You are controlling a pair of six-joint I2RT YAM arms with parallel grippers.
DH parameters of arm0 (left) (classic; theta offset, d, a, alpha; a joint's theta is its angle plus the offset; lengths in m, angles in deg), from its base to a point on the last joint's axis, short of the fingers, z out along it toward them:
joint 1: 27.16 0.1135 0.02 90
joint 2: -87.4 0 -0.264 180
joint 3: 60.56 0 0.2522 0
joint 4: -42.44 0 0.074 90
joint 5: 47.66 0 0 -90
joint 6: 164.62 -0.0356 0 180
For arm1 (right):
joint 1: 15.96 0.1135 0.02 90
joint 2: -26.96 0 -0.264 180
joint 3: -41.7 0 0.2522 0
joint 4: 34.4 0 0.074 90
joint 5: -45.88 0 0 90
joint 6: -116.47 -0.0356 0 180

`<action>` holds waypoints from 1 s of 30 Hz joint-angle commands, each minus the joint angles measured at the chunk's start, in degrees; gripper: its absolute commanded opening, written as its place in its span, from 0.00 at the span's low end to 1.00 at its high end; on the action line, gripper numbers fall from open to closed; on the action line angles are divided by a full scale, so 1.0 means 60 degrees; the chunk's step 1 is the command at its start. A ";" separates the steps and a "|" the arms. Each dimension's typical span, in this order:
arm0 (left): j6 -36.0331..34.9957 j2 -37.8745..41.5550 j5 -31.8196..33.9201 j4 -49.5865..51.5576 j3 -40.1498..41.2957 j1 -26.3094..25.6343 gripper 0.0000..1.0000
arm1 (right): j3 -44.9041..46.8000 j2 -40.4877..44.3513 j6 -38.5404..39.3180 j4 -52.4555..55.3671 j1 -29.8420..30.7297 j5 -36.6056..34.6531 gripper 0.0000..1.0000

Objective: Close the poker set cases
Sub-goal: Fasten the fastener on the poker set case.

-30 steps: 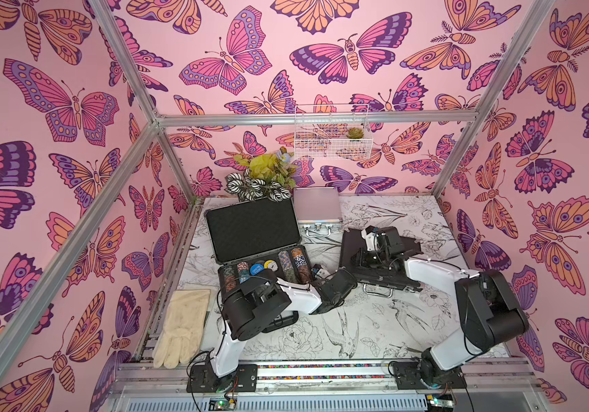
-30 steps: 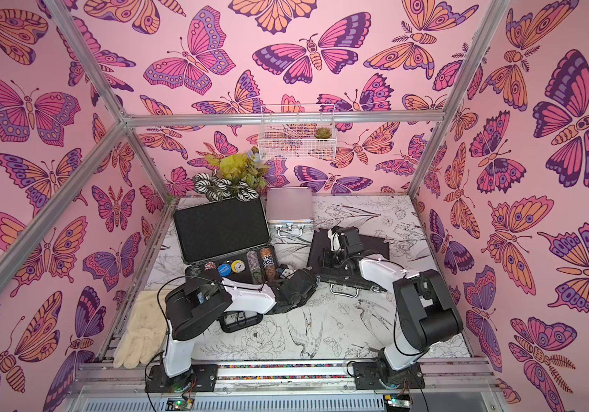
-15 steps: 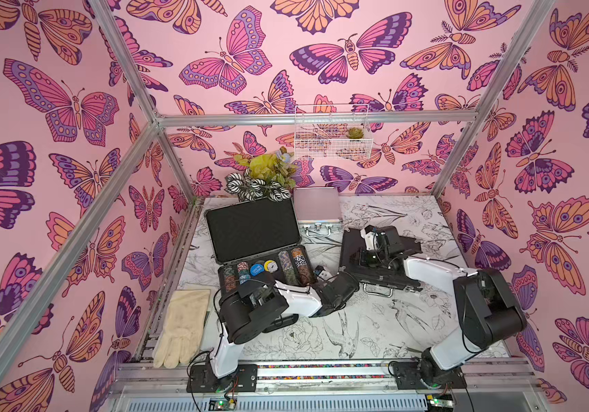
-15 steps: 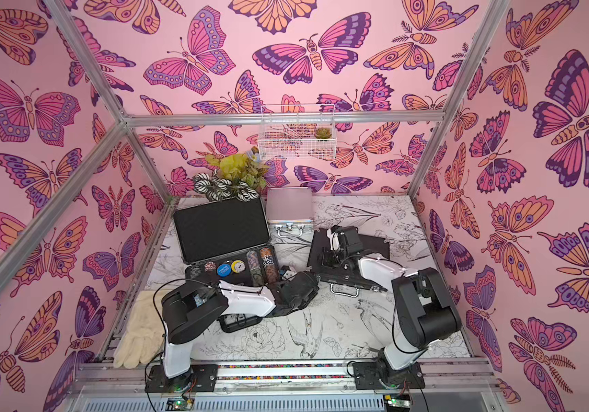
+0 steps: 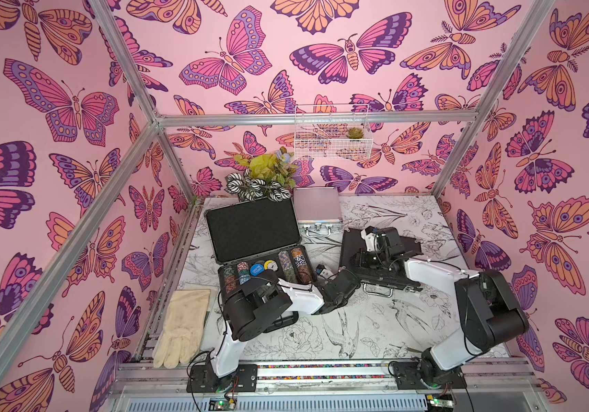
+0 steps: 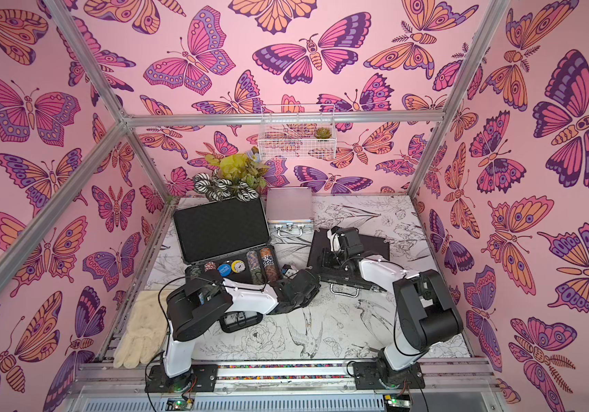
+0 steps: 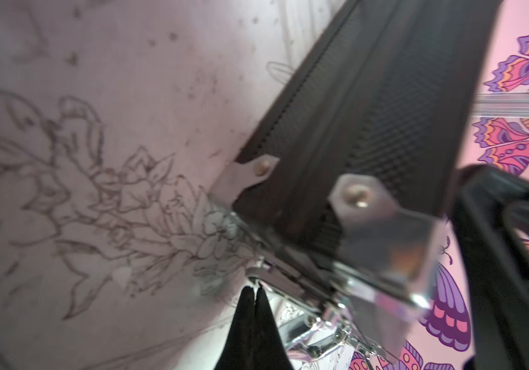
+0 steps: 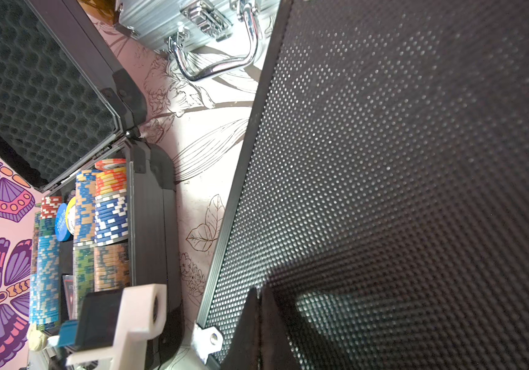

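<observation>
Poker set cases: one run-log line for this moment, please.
large grey case open; silver case closed; flat black case lid down; left gripper shut, at its front corner; right gripper shut, on its lid

Small change only: the left arm has crept its wrist end slightly toward frame right in both top views, closing on the lower-left corner of the flat black case. Its pressed-together fingers now sit just beside that corner.

table, floral-sketch top | big grey case, lid up | small silver case at back | flat black case mid-right | glove on left edge
</observation>
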 commanded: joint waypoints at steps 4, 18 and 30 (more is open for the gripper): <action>0.0196 -0.0567 0.0188 -0.0329 -0.0010 0.0212 0.00 | 0.0932 -0.0641 -0.0047 0.2818 0.0134 -0.0501 0.09; 0.0262 -0.0570 0.0222 -0.1142 0.0507 0.0408 0.00 | 0.1049 -0.0772 -0.0131 0.2707 0.0313 -0.0455 0.08; -0.2065 0.1864 -0.0075 -0.0461 0.0868 0.0333 0.00 | 0.0304 -0.0693 0.0034 0.3230 0.0036 -0.0580 0.09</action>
